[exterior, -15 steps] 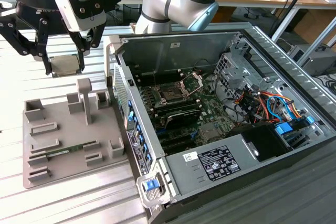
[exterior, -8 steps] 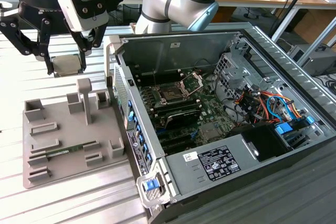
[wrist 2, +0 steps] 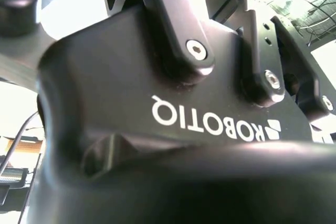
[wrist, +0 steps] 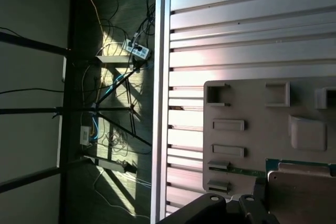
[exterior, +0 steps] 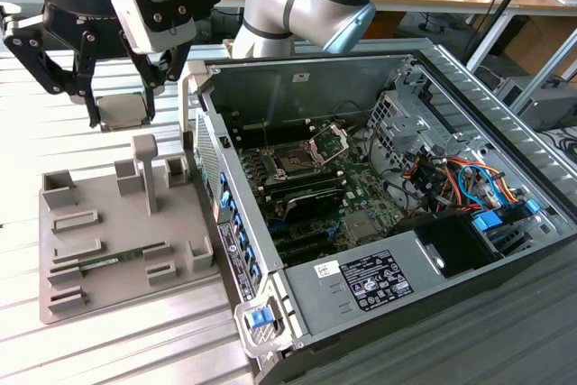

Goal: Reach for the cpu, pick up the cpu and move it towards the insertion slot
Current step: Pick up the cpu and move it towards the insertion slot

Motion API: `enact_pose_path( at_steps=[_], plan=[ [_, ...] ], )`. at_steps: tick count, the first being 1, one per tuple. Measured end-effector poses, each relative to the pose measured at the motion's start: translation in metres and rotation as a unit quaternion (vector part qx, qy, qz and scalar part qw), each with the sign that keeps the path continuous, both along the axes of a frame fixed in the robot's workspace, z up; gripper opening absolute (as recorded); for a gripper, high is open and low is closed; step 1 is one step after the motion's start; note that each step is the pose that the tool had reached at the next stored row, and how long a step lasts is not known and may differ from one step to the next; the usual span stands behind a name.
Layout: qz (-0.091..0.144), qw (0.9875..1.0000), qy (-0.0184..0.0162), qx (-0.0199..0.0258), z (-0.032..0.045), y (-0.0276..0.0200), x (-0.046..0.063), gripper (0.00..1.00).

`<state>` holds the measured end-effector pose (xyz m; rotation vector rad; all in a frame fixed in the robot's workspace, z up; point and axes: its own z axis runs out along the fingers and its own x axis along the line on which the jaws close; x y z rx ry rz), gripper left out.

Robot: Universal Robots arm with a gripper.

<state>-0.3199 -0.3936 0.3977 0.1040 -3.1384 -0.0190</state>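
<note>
The cpu (exterior: 123, 111), a small pale square plate, hangs above the slatted table behind the grey tray in the exterior view. My gripper (exterior: 120, 120) is shut on it, one black finger against each side. In the first wrist view a flat tan-grey plate (wrist: 302, 192) that looks like the cpu sits close to the camera beside the gripper's dark links (wrist: 215, 207). The gripper's black housing (wrist 2: 157, 103) looms in the second wrist view. The insertion slot (exterior: 293, 165), a dark square socket with its silver clamp frame (exterior: 330, 140) raised, lies inside the open computer case to the exterior view's right.
The grey tray (exterior: 108, 205) with upright posts holds a green memory stick (exterior: 122, 257) that the first wrist view also catches (wrist: 244, 170). The case's raised wall (exterior: 203, 123) stands between tray and motherboard. Drive cages and cables (exterior: 451, 178) crowd the case's far side. Floor cables (wrist: 115, 77) lie beyond the table edge.
</note>
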Motion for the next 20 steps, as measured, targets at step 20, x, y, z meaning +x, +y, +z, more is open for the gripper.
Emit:
enact_pose_path(
  at_steps=[20],
  plan=[
    [0.0,1.0,0.0,0.0,0.0,0.0,0.016,0.55]
  ],
)
